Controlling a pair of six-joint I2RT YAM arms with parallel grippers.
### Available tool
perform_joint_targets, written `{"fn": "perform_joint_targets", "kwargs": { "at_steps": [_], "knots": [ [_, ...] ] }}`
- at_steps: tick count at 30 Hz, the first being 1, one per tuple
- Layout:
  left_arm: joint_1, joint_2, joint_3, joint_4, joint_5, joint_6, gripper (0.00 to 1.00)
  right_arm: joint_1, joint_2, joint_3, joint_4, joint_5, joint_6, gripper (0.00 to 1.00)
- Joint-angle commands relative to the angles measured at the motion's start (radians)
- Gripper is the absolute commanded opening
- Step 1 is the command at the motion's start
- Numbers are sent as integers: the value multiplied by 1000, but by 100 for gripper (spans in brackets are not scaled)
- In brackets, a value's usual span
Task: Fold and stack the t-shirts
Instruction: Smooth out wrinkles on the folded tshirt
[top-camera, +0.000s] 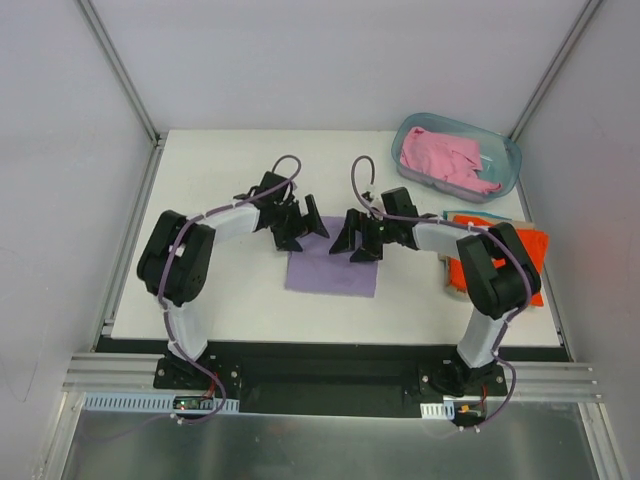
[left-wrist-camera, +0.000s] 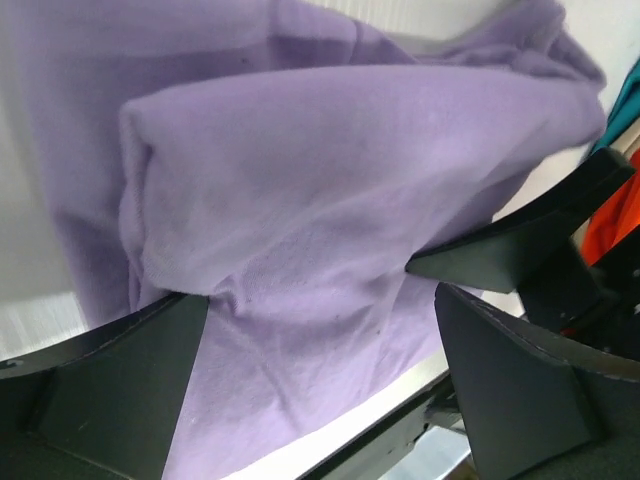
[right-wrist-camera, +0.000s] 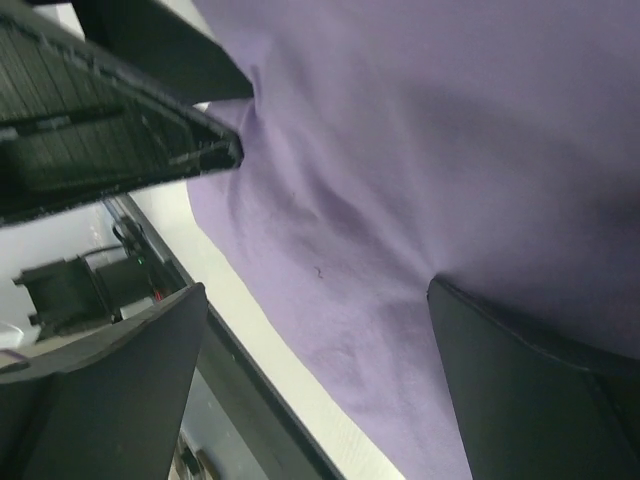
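A lavender t-shirt (top-camera: 332, 270) lies folded into a flat rectangle at the table's middle. My left gripper (top-camera: 302, 228) and right gripper (top-camera: 356, 238) hover side by side over its far edge, both open. In the left wrist view the lavender cloth (left-wrist-camera: 330, 180) fills the frame, with a raised fold ahead of the spread fingers (left-wrist-camera: 110, 390). The right wrist view shows smooth lavender cloth (right-wrist-camera: 450, 150) under its wide-apart fingers (right-wrist-camera: 540, 390). An orange t-shirt (top-camera: 520, 255) lies folded at the right. A pink t-shirt (top-camera: 445, 160) sits crumpled in the tub (top-camera: 508, 152).
The blue-green plastic tub stands at the far right corner. The orange shirt lies close to the table's right edge, partly behind my right arm (top-camera: 490, 270). The table's near edge (right-wrist-camera: 270, 330) runs just below the lavender shirt. White walls and frame posts enclose the table.
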Motion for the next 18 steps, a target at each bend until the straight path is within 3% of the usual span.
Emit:
{"fn": "perform_joint_targets", "kwargs": {
  "at_steps": [1, 4, 6, 9, 14, 18],
  "knots": [
    [-61, -210, -242, -50, -65, -32, 99, 24, -181, -155, -74, 33, -77, 96],
    [-142, -397, -358, -50, -129, -70, 99, 82, -378, -162, -226, 110, -205, 96],
    [-190, -510, -379, -51, -189, -61, 99, 185, -520, -116, -422, 303, -287, 96],
    [-193, -629, -379, -54, -214, -32, 99, 257, -667, -68, -550, 534, -307, 96],
    [-191, -788, -398, -108, -350, 11, 99, 256, -874, -119, -575, 870, -223, 96],
    [-178, -856, -427, -194, -482, 16, 99, 240, -855, -133, -558, 873, -323, 96]
  ]
}}
